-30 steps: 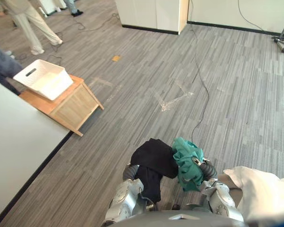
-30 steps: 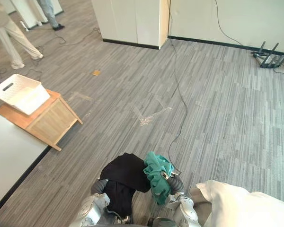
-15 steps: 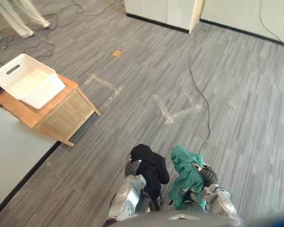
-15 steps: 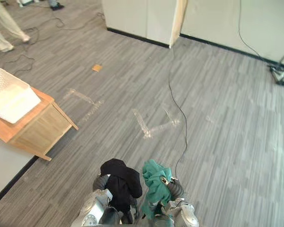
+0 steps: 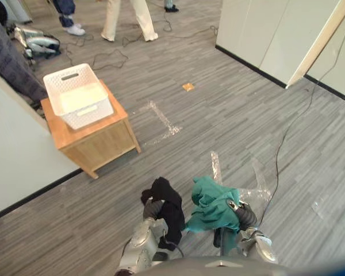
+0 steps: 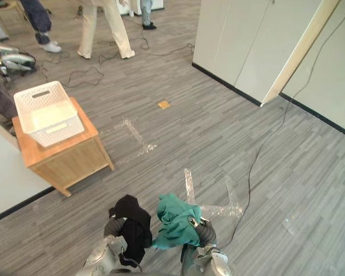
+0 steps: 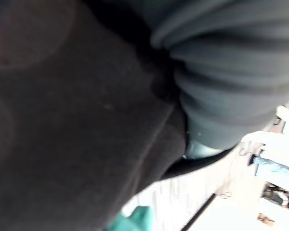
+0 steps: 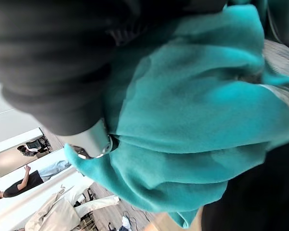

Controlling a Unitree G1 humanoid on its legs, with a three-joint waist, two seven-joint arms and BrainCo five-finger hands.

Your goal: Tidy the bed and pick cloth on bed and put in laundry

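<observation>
Your left hand (image 5: 152, 208) holds the black cloth (image 5: 168, 201), and your right hand (image 5: 243, 213) the teal cloth (image 5: 210, 206). The white basket (image 5: 77, 95) sits on the table (image 5: 98, 138), well apart.

The whole view has swung round: the white basket (image 5: 91, 117) on its desk (image 5: 100, 139) sits further in, with people's legs (image 5: 126, 20) beyond. The black cloth (image 5: 169, 210), spread wide before, now hangs bunched, apart from the teal cloth (image 5: 211, 207).

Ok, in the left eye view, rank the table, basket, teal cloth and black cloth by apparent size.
1. table
2. basket
3. teal cloth
4. black cloth
Basket and teal cloth look close; cloths are nearer the camera.
</observation>
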